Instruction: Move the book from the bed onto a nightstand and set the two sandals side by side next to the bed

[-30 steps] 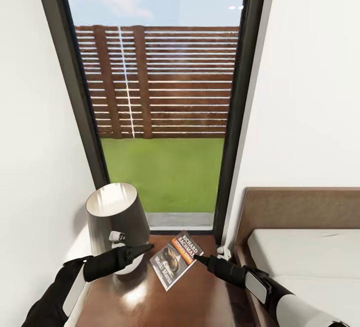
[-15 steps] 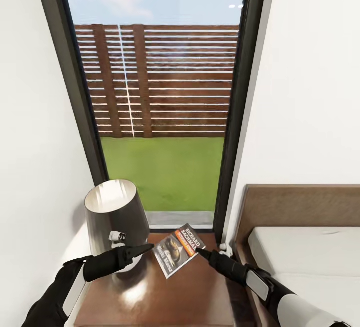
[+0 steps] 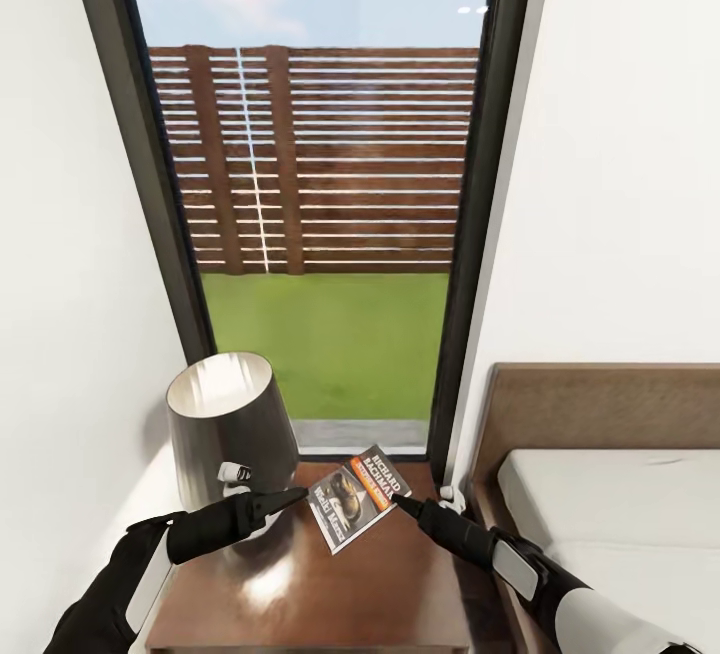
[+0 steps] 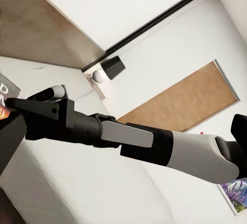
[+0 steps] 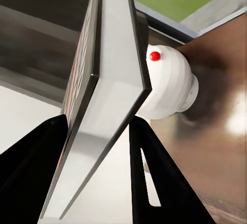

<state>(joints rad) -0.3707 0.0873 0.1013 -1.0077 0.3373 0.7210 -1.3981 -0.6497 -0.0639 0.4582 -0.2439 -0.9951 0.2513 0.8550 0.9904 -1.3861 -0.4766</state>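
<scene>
A: Head view first. What has the right gripper (image 3: pixel 400 504) got?

B: The small thick hardback book (image 3: pixel 357 498) with the dark cover, orange band and white lettering. The gripper is clamped on its right-hand corner, and the book is tilted, held just above the low dark brown wooden nightstand (image 3: pixel 380 589) with the glossy top. Whether its lower edge touches that top I cannot tell.

A: Does the wrist camera back that up?

B: Yes. In the right wrist view the book (image 5: pixel 105 100) stands edge-on between the two black fingers (image 5: pixel 154 178), pinched on both faces, its pale page block towards the camera.

A: And the left gripper (image 3: pixel 292 496)?

B: It hangs over the nightstand just left of the book, its dark fingers wide open and nothing in them. Behind it stands a lamp with a dark grey cone shade (image 3: pixel 225 429) and a white base.

A: Where is the bed?

B: To the right of the nightstand: a dark brown wooden headboard (image 3: pixel 600 409) and an off-white mattress (image 3: pixel 620 504). Behind the nightstand, a tall dark-framed window (image 3: pixel 320 194) shows grass and a slatted fence.
</scene>
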